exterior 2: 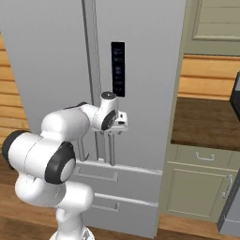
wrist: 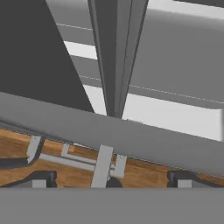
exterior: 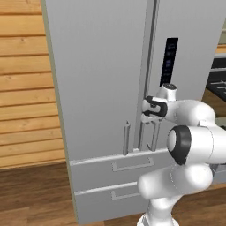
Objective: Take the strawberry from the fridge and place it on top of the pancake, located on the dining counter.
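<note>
The fridge (exterior: 101, 79) (exterior 2: 51, 61) stands right in front of me with both doors and both lower drawers shut. My gripper (exterior: 149, 119) (exterior 2: 118, 127) hovers at the top of the right door's vertical bar handle (exterior: 155, 134) (exterior 2: 112, 150), close to the door seam. In the hand view the fingertips (wrist: 39, 179) stand wide apart, open, with the handle bar (wrist: 103, 166) running between them and nothing gripped. The strawberry is hidden behind the doors. The pancake and the dining counter are out of view.
A dark display panel (exterior 2: 118, 69) sits on the right door above the hand. A wood-plank wall (exterior: 22, 88) is left of the fridge. To its right is a brown countertop (exterior 2: 206, 122) over olive cabinets (exterior 2: 197, 187). The floor (exterior: 31, 194) is wood.
</note>
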